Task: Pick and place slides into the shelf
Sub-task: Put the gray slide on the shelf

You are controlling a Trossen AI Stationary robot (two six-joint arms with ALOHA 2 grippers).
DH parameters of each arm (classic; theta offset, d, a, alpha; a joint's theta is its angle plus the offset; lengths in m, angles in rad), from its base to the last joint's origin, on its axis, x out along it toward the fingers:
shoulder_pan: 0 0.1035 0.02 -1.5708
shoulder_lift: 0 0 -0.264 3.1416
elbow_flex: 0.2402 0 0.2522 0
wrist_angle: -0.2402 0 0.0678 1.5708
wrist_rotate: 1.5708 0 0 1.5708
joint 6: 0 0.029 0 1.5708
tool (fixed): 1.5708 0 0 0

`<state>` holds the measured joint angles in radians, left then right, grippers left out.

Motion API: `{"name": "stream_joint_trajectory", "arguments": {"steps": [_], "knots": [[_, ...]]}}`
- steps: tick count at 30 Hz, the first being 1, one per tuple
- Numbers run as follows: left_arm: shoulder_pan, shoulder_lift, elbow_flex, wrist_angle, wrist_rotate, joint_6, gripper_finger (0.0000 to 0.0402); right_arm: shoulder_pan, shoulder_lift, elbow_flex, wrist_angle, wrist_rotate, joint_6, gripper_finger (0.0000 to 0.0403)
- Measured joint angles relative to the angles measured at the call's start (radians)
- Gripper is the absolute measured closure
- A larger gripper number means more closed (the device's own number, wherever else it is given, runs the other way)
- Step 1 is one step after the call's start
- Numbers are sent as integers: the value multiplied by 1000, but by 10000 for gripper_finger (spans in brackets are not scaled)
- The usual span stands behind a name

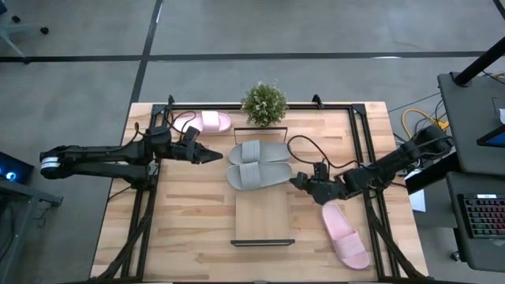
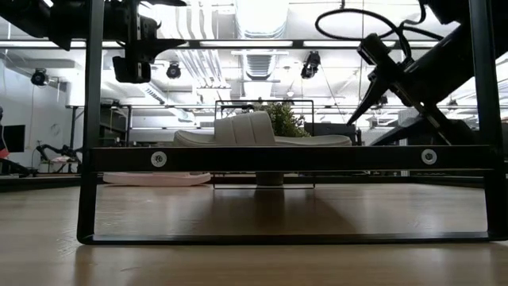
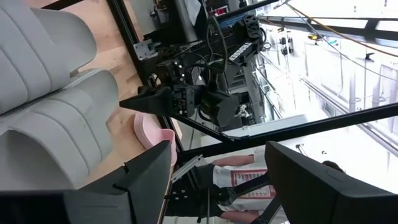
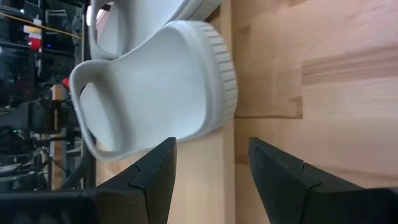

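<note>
Two grey slides (image 1: 257, 163) lie side by side, soles down, across the far end of the shelf (image 1: 263, 219). The nearer one (image 4: 155, 93) rests on the light board. One pink slide (image 1: 210, 121) lies on the table at the far left, another (image 1: 345, 235) at the near right. My left gripper (image 1: 215, 156) is open and points level at the grey slides from the left, a little short of them. My right gripper (image 1: 296, 181) is open and slants down at the nearer grey slide's right end. Nothing is between its fingers (image 4: 155, 171).
A small potted plant (image 1: 264, 102) stands at the far edge behind the grey slides. Black rails (image 1: 363, 150) run along the table's left and right sides. The shelf's black wire frame (image 2: 286, 157) crosses the low view, with the grey slides (image 2: 254, 131) showing above it.
</note>
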<state>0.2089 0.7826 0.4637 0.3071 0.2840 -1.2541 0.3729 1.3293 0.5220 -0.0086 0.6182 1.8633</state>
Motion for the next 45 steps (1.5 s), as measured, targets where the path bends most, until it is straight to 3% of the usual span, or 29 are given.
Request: {"name": "stream_joint_trajectory", "arguments": {"steps": [27, 45], "knots": [[0, -18, 0, 2, 1, -22, 156, -193, 0, -35, 108, -127, -197, 216], [0, -26, -1, 22, 0, -23, 156, -203, 63, -35, 173, -168, -186, 333]]}}
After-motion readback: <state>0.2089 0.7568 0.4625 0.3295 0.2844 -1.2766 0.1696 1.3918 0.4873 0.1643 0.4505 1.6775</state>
